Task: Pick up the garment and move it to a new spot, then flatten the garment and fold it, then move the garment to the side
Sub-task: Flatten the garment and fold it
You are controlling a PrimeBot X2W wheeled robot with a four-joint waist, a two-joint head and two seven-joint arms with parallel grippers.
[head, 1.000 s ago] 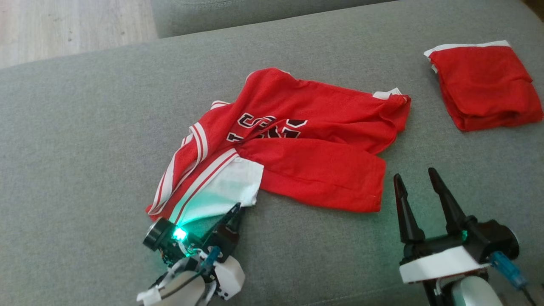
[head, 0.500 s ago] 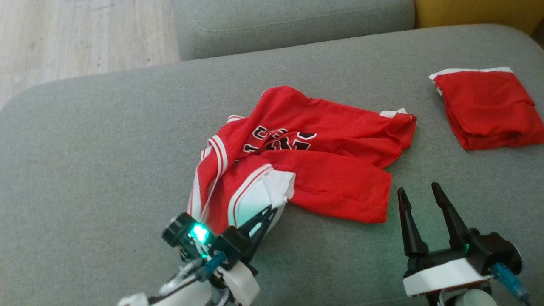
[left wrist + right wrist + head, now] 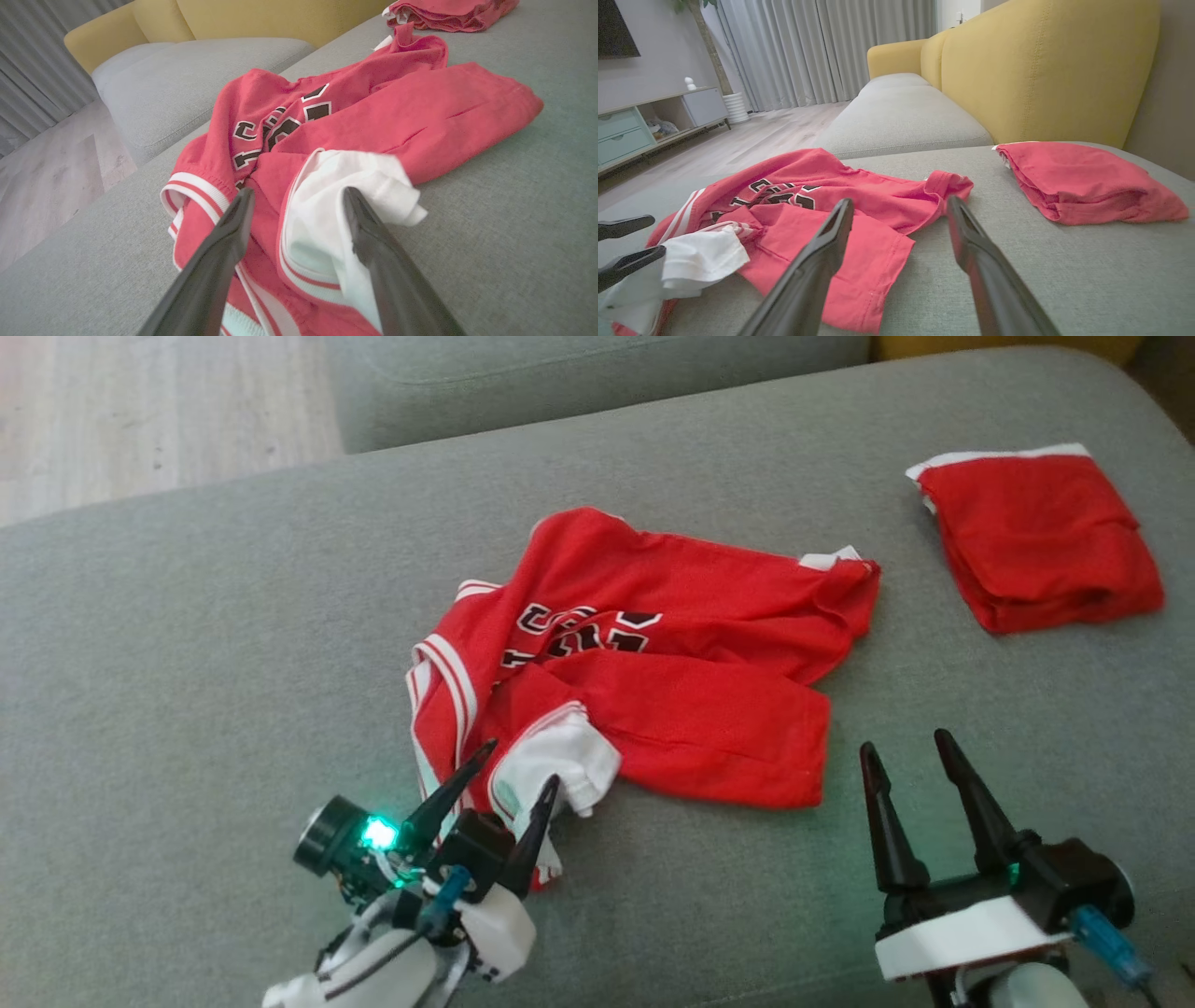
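Note:
The garment (image 3: 672, 653), a red jersey with white trim and black letters, lies crumpled in the middle of the grey sofa seat (image 3: 187, 663). My left gripper (image 3: 522, 762) is open at its near left corner. In the left wrist view the fingers of that gripper (image 3: 298, 191) straddle the bunched white fold, which lies loose on the garment (image 3: 397, 116). My right gripper (image 3: 904, 741) stands open over bare cushion, just right of the near hem. In the right wrist view the right gripper (image 3: 899, 200) points at the garment (image 3: 840, 186), and the left gripper (image 3: 656, 234) shows at the left edge.
A folded red cloth (image 3: 1036, 541) lies at the far right of the seat, also visible as the folded red cloth (image 3: 1087, 182) beside the yellow backrest (image 3: 1041, 70). A second grey cushion (image 3: 560, 383) adjoins at the back, with wood floor (image 3: 140, 411) beyond on the left.
My left gripper shut on the white-trimmed corner, drew it in toward the garment's middle, then opened and let it drop. The head camera shifted. The right gripper stayed open.

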